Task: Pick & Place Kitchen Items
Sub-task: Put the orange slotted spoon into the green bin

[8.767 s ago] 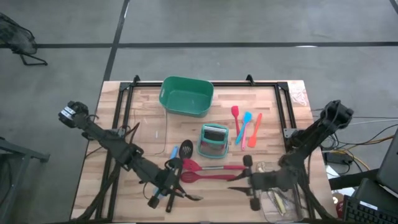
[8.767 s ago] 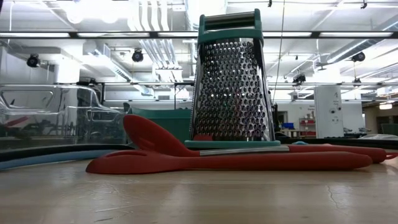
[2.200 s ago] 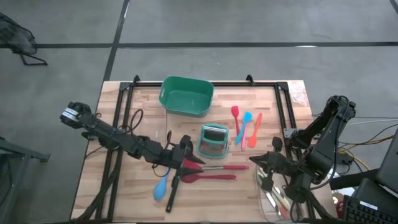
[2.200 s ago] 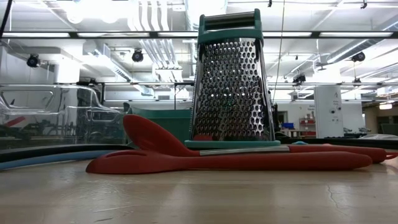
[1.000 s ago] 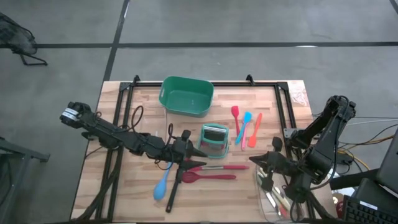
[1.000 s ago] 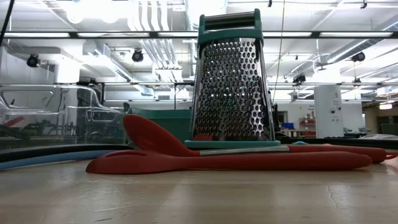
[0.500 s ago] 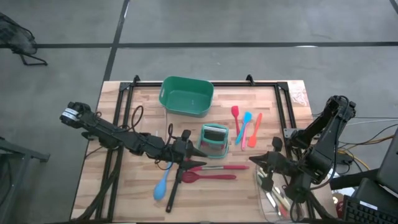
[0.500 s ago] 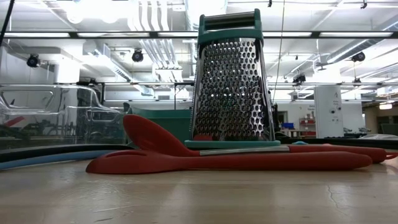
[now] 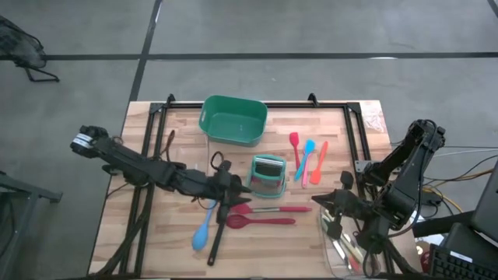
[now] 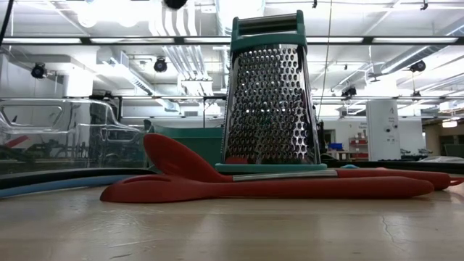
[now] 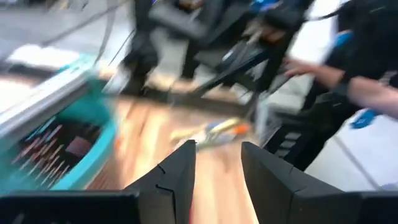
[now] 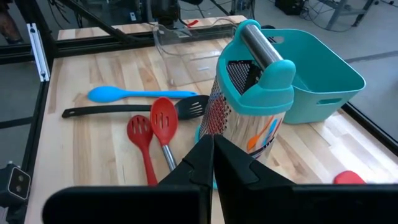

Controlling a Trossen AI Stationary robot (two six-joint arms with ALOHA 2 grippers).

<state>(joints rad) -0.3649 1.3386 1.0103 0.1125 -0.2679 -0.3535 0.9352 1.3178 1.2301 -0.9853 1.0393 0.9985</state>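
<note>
Hovering near the centre of the high view, the left claw (image 9: pixel 226 189) sits just left of the box grater (image 9: pixel 268 175), above the bowls of the two red spoons (image 9: pixel 261 215). Its own wrist view shows the two dark fingers (image 11: pixel 171 177) parted by a narrow gap with nothing between them. To do this step well, I'd say it should come down square over one red handle, clear of the grater's teal base, and close across the slim shaft rather than the broad bowl.

The right claw (image 9: pixel 342 211) waits at the lower right of the high view beside the clear tray (image 9: pixel 336 253); its fingers look pressed together and empty in its wrist view.

The red spoons are slotted and matte, one with a metal shaft. The blue spoon (image 9: pixel 204 228) and black slotted spoon (image 9: pixel 219 232) lie side by side at lower centre-left on the pale wooden tabletop (image 9: pixel 179 241). Four small spatulas (image 9: pixel 308 161), red, blue, pink and orange, fan out right of the grater. The green tub (image 9: pixel 233 119) sits at upper centre, smooth with rounded corners.
</note>
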